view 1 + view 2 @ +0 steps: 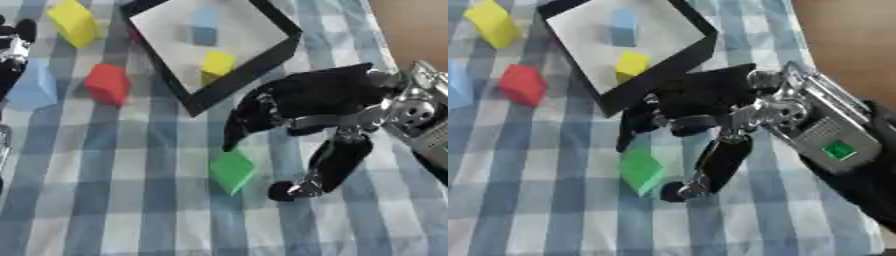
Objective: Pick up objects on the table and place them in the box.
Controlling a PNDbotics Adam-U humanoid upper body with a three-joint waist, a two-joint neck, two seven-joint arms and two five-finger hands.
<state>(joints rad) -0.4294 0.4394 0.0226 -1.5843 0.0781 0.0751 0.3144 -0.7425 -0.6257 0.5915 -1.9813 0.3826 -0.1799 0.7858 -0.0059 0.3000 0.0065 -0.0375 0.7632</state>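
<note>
Right hand [297, 107], fingers spread, hangs over the green block [232, 170], which lies between fingers and thumb; the box [276, 22] lies beyond, up-left.

Green block [232, 170] on checked cloth [105, 200]

Two blocks [210, 47] lie in the box [254, 65]; three blocks [107, 82] lie left of it, one block [232, 170] before it.
</note>
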